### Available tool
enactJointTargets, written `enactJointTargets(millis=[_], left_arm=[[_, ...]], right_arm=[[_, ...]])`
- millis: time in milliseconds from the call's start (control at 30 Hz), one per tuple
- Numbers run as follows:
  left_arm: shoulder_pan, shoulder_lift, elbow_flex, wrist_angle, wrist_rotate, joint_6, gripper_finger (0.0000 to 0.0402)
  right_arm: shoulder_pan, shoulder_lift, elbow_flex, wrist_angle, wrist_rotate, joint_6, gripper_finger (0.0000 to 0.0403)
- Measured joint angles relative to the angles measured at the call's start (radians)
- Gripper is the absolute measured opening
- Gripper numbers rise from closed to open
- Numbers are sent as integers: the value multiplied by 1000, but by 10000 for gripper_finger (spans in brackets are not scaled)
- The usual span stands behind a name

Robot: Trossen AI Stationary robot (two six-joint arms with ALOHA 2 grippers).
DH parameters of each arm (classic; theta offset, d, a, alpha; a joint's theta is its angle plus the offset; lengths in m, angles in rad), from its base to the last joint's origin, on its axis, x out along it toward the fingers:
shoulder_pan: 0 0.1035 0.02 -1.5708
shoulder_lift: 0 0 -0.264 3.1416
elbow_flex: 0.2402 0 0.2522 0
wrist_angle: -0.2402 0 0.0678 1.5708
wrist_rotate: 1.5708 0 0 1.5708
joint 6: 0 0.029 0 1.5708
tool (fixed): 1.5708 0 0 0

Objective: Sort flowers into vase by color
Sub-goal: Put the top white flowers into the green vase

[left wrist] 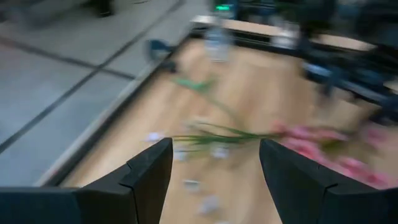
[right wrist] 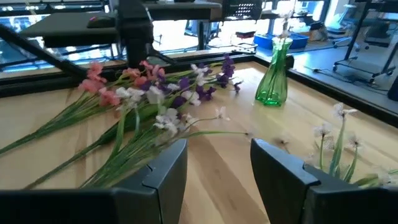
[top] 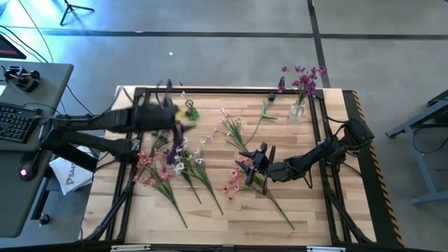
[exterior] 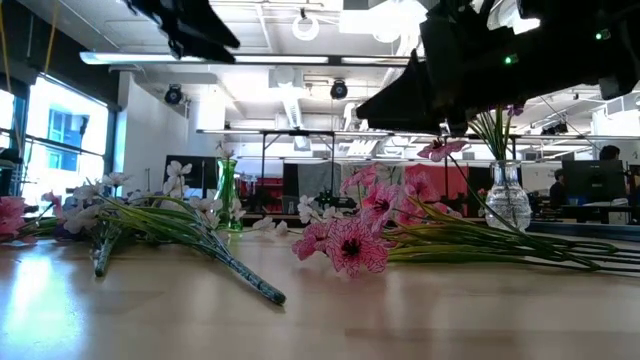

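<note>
High view: left gripper [top: 170,115] blurred, up over the far-left part of the bench [top: 308,210] near the green vase [top: 190,111], jaws wide with nothing in them. Flowers [top: 171,164] mostly heaped at the left-middle, white sprigs [top: 231,126] mid-bench, pink sprigs [top: 241,178] under the right gripper [top: 253,162], purple ones already in the clear vase [top: 298,108] at the far-right corner. Low view: pink blossoms [exterior: 350,240] lie flat in front, clear vase behind them, an arm overhead. Left wrist view: fingers [left wrist: 146,171] spread, empty, bench blurred below. Right wrist view: fingers [right wrist: 165,165] partly apart, nothing between them, mixed heap and green vase ahead. Judgement: next pick goes best low on one stem, single colour, clear of tangled neighbours, then lifted upright before feeding the vase neck.
</note>
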Motion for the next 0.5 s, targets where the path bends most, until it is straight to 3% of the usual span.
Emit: enactJointTargets(millis=[100, 233, 367, 500], left_arm=[[-187, 14, -40, 68, -138, -32, 230], [-371, 47, -112, 153, -311, -91, 229], [-466, 99, -193, 211, -454, -200, 229], [-484, 153, -256, 236, -544, -320, 229]], right_arm=[[5, -60, 0, -84, -1, 86, 172], [-37, -182, 17, -375, -58, 237, 180], [-127, -201, 117, -744, -162, 408, 200], [-215, -104, 230, -920, -256, 444, 217]])
